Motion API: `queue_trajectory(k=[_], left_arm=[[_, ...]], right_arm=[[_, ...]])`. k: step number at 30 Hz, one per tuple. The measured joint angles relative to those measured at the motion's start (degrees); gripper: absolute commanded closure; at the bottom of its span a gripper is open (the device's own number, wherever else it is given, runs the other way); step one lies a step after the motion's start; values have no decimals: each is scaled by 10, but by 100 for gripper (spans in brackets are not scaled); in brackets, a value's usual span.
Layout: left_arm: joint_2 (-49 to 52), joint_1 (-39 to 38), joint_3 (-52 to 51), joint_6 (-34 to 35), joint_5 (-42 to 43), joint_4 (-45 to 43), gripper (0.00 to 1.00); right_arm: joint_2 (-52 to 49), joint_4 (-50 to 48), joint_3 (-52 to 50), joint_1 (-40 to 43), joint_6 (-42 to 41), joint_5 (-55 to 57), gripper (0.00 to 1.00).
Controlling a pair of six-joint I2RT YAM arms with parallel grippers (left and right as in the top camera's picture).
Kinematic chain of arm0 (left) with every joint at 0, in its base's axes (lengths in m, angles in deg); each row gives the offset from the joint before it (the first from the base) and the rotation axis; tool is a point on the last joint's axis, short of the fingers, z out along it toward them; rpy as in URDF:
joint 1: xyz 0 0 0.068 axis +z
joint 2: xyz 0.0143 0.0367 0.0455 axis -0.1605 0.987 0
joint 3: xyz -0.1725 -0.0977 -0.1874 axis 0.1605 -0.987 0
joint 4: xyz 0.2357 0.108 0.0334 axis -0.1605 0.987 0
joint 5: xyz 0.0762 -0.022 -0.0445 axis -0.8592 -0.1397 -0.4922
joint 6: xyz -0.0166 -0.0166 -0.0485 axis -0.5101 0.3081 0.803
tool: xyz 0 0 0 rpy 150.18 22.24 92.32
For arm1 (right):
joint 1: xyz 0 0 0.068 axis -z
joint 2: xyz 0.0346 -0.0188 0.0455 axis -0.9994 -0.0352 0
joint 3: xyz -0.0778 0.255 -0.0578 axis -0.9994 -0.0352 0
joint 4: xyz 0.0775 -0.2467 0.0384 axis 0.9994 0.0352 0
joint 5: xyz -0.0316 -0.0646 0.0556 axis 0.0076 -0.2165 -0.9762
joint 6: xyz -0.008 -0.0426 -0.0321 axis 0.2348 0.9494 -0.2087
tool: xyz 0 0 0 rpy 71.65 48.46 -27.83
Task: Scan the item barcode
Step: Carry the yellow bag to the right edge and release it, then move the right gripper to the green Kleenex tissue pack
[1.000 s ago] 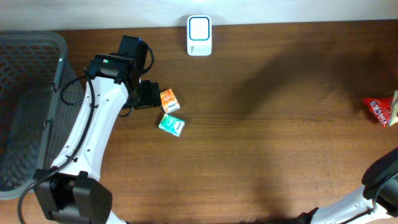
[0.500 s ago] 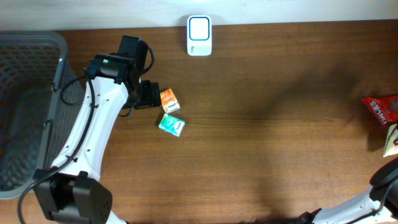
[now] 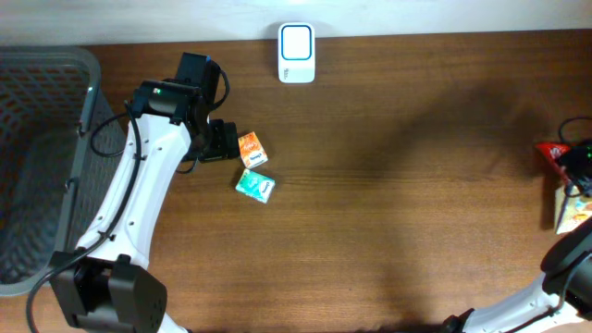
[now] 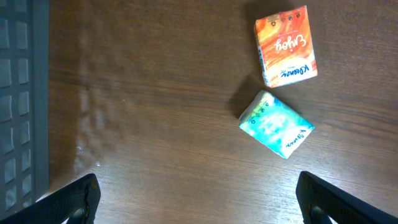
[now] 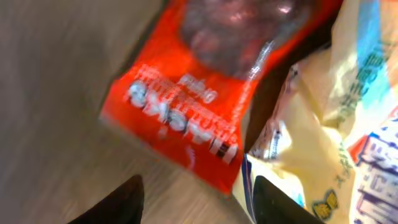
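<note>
A white barcode scanner (image 3: 296, 53) stands at the table's back edge. An orange pack (image 3: 252, 149) and a teal pack (image 3: 254, 186) lie left of centre. My left gripper (image 3: 222, 143) hangs just left of them, wide open and empty. In the left wrist view the orange pack (image 4: 286, 45) and teal pack (image 4: 275, 124) lie ahead of the left gripper (image 4: 199, 205). At the far right, my right gripper (image 3: 575, 159) hovers over a red packet (image 3: 552, 151). In the right wrist view the right gripper (image 5: 196, 205) is open, and the red packet (image 5: 205, 81) lies just ahead of it.
A grey mesh basket (image 3: 37, 166) fills the left end of the table, and its wall (image 4: 22, 93) shows in the left wrist view. Yellow snack packets (image 5: 329, 124) lie beside the red one, and one yellow packet (image 3: 573, 211) sits at the right edge.
My right gripper has come into the overhead view above the red packet and its jaws have spread apart. The left arm and the two packs have not moved.
</note>
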Motion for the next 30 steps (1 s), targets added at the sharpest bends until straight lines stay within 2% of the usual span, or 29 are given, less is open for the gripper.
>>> queue_trajectory(k=[4, 6, 9, 12, 13, 16, 17, 18, 20, 23, 25, 28, 30], left_arm=[[0, 0, 0, 0, 0, 0, 1], [0, 0, 0, 0, 0, 0, 1], [0, 0, 0, 0, 0, 0, 1], [0, 0, 0, 0, 0, 0, 1], [0, 0, 0, 0, 0, 0, 1], [0, 0, 0, 0, 0, 0, 1], [0, 0, 0, 0, 0, 1, 1], [0, 0, 0, 0, 0, 0, 1], [0, 0, 0, 0, 0, 0, 1], [0, 0, 0, 0, 0, 0, 1], [0, 0, 0, 0, 0, 0, 1], [0, 0, 0, 0, 0, 0, 1], [0, 0, 0, 0, 0, 0, 1]], right_arm=[[1, 68, 105, -65, 6, -26, 45], [2, 76, 144, -113, 13, -54, 40], [3, 84, 154, -198, 17, -78, 31], [3, 124, 154, -268, 21, -130, 29], [3, 134, 154, -300, 22, -155, 23], [3, 132, 148, -411, 32, -196, 18], [3, 131, 143, -439, 44, -200, 6], [0, 129, 137, -482, 63, -202, 5], [-15, 126, 135, -537, 76, -205, 7], [-61, 104, 132, -604, 88, -220, 24], [-97, 84, 129, -635, 89, -241, 27], [-135, 48, 127, -669, 88, -280, 36], [-148, 27, 126, -690, 89, -312, 37]])
